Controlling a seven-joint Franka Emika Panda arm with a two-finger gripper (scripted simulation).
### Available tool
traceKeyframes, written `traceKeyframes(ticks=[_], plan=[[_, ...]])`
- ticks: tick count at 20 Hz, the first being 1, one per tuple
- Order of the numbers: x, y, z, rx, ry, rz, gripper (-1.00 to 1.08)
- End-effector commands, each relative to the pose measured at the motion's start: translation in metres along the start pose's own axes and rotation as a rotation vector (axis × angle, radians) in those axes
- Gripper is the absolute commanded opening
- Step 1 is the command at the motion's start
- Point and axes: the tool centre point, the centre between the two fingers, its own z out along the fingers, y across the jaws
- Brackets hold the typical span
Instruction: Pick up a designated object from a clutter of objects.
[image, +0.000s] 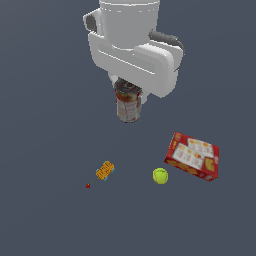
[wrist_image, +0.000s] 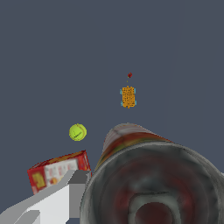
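The jaws are closed on the can (image: 128, 106), which hangs under the wrist, apparently clear of the tabletop (image: 45, 125). Raise it vertically and steadily, keeping clamp force constant. The red box (image: 193, 155), ball (image: 160, 175) and block (image: 105, 171) lie apart from it.

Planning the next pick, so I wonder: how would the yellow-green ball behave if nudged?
The yellow-green ball is round, so it would probably roll freely. It sits near the red box, which might stop it. It looks small, likely light.
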Motion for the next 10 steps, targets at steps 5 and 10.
traceKeyframes(ticks=[5,10], plan=[[0.012,0.003,-0.023,0.001,0.003,-0.001,-1.00],[0.014,0.003,-0.027,0.001,0.003,-0.001,-1.00]])
